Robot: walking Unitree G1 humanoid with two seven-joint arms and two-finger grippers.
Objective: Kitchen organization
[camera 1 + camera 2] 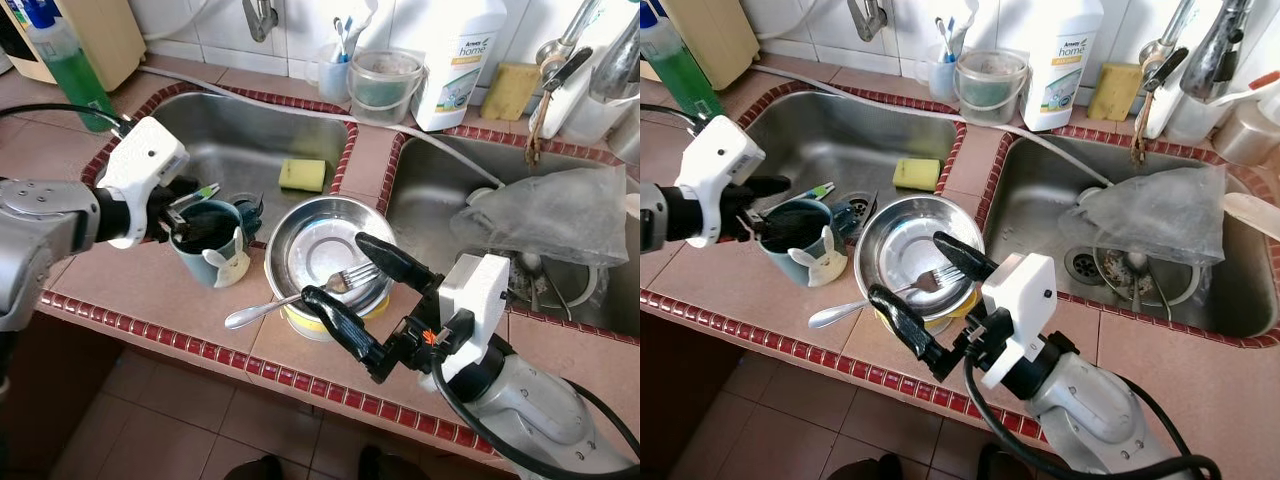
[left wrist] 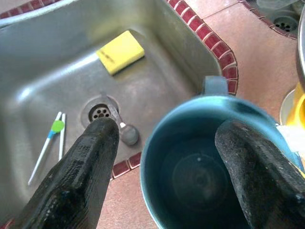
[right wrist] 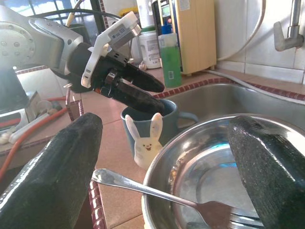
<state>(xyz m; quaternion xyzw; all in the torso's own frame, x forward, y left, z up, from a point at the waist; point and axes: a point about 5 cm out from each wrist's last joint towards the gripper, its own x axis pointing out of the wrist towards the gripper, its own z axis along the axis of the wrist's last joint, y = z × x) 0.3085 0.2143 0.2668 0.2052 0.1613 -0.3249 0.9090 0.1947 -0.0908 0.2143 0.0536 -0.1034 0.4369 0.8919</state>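
A teal mug [image 1: 215,255] with a rabbit figure stands on the tiled counter at the rim of the left sink. My left gripper [image 1: 195,228] is open at the mug's mouth. One finger [image 2: 248,167] is over the mug's opening and the other finger [image 2: 90,167] is outside it, toward the basin. To the mug's right a steel bowl [image 1: 320,240] sits on something yellow. A fork [image 1: 300,297] lies with its tines in the bowl and its handle out over the counter. My right gripper [image 1: 365,295] is open, its fingers spread on either side of the bowl's near rim and the fork.
The left basin [image 1: 240,140] holds a yellow sponge [image 1: 302,174], a toothbrush [image 2: 47,143] and a spoon [image 2: 126,133] near the drain. A crumpled plastic bag [image 1: 550,215] covers part of the right basin. A detergent bottle [image 1: 455,60], a tub [image 1: 385,85] and a green bottle [image 1: 65,60] line the back.
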